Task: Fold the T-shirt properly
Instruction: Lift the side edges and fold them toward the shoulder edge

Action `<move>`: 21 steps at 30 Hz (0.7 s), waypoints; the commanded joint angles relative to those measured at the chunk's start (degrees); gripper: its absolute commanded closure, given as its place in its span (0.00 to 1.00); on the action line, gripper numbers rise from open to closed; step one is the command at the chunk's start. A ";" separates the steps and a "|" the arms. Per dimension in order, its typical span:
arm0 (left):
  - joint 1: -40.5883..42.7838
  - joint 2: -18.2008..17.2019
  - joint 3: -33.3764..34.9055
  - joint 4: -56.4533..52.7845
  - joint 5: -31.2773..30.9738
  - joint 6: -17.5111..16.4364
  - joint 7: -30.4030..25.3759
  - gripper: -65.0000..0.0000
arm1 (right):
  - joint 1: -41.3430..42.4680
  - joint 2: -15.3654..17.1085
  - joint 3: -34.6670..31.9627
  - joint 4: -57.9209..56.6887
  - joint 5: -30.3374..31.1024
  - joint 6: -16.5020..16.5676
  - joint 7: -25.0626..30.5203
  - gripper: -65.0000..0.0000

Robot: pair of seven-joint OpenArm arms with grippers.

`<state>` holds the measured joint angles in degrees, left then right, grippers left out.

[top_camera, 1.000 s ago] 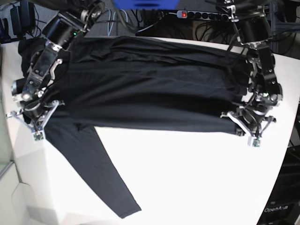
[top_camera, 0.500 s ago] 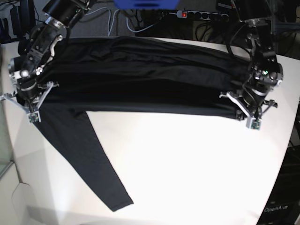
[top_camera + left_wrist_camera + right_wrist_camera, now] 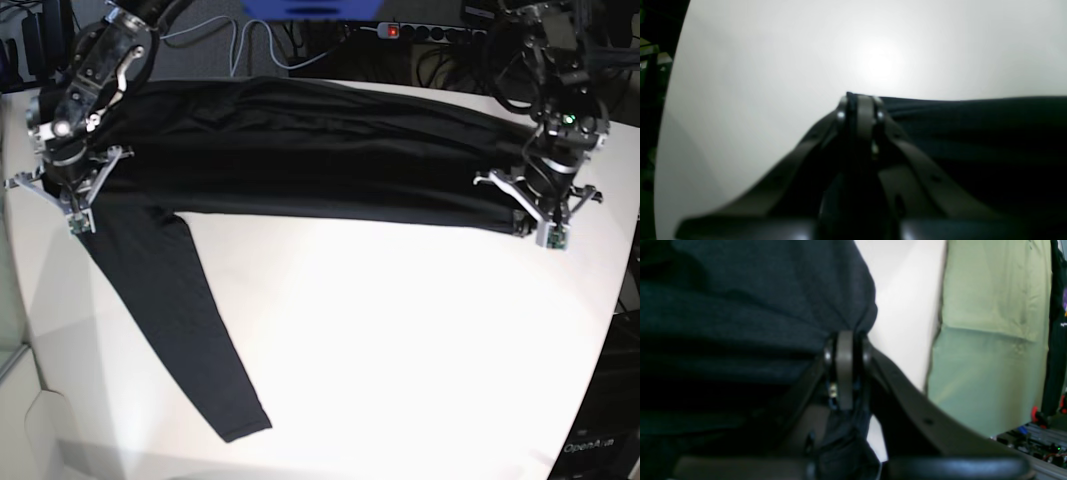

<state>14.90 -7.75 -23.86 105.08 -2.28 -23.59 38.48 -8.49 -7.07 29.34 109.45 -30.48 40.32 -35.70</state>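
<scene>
The black T-shirt (image 3: pixel 310 160) lies as a long folded band across the far part of the white table (image 3: pixel 400 340). One long sleeve (image 3: pixel 170 320) trails from its left end toward the front edge. My left gripper (image 3: pixel 535 222) is at the band's right end, shut on the T-shirt's front edge. The left wrist view shows its closed fingertips (image 3: pixel 858 100) with dark fabric (image 3: pixel 973 133) beside them. My right gripper (image 3: pixel 75 205) is at the left end, also shut on the T-shirt. In the right wrist view it (image 3: pixel 844 340) pinches bunched cloth (image 3: pixel 740 306).
A power strip (image 3: pixel 430 32) and cables lie behind the table's far edge. A pale green sheet (image 3: pixel 990 340) hangs beyond the table's left side. The table's rounded right edge (image 3: pixel 615 330) is close to my left arm.
Both grippers have moved toward the far edge, carrying the T-shirt's front edge back with them. The band is narrower and the trailing sleeve has slid back and left.
</scene>
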 commanded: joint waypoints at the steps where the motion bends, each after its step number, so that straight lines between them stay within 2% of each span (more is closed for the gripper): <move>1: 0.36 -0.56 -0.45 1.16 0.13 0.43 -1.16 0.97 | -0.52 0.35 -0.02 1.19 -0.25 -0.32 0.49 0.99; 6: 1.85 -0.47 -2.21 1.16 0.13 0.34 -1.34 0.97 | -2.98 0.17 0.15 1.10 0.28 -0.32 3.40 0.99; 8: 2.29 -0.47 -2.30 1.16 0.13 0.34 -1.16 0.97 | -4.65 0.17 0.33 1.19 2.92 -0.32 4.71 0.99; 14: 3.79 -0.56 -2.30 1.16 0.13 0.17 -1.16 0.97 | -8.08 0.26 0.33 1.19 4.59 -0.32 5.42 0.99; 18: 4.31 -0.47 -3.18 1.16 0.22 -5.72 -0.90 0.97 | -9.49 0.52 0.33 1.19 4.59 -0.32 6.21 0.99; 21: 4.05 1.29 -6.78 1.16 0.66 -8.71 -0.90 0.97 | -11.24 0.52 1.12 1.19 4.59 -0.32 9.11 0.99</move>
<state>19.16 -5.82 -30.39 105.14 -1.28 -32.34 38.63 -19.97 -6.96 30.09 109.51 -25.89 40.38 -27.22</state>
